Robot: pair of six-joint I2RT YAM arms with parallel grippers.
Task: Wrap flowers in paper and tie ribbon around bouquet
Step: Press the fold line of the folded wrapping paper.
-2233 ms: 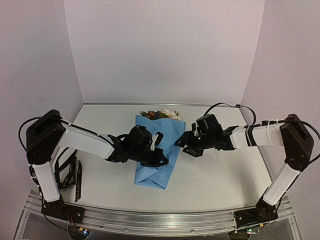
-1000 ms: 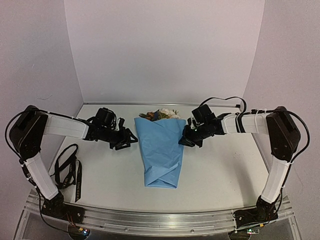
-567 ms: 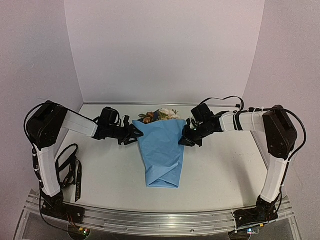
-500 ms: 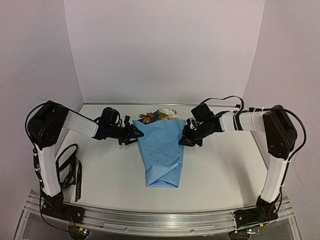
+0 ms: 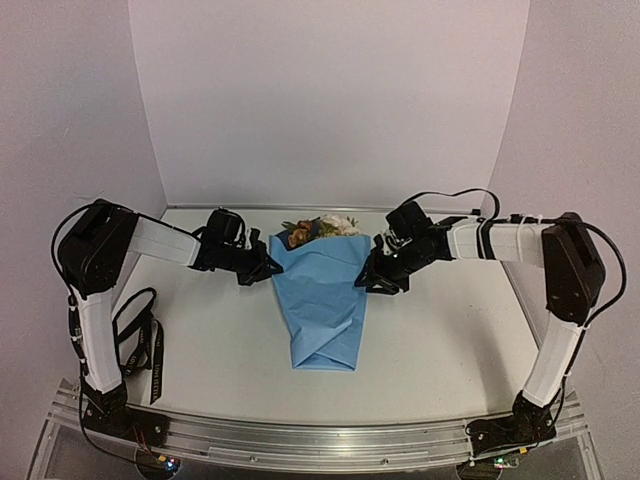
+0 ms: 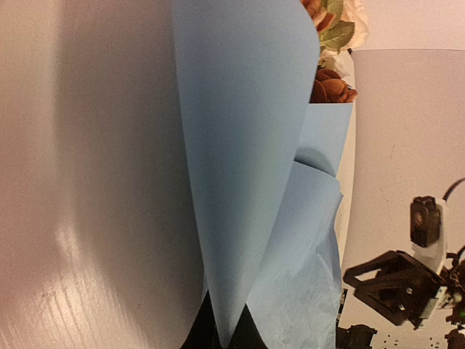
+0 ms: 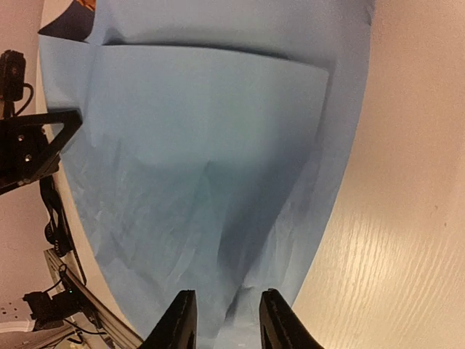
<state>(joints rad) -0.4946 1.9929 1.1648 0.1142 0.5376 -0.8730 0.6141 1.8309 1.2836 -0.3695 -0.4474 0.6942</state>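
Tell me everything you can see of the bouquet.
The bouquet is a light blue cone lying flat on the white table, with its folded narrow end toward the arms and its wide end toward the back wall. Cream, orange and brown blooms with green leaves peek from the wide end. Its paper looks thin and creased, with overlapping flaps. The left hand pinches its left edge. The right hand is at its right edge, fingers apart.
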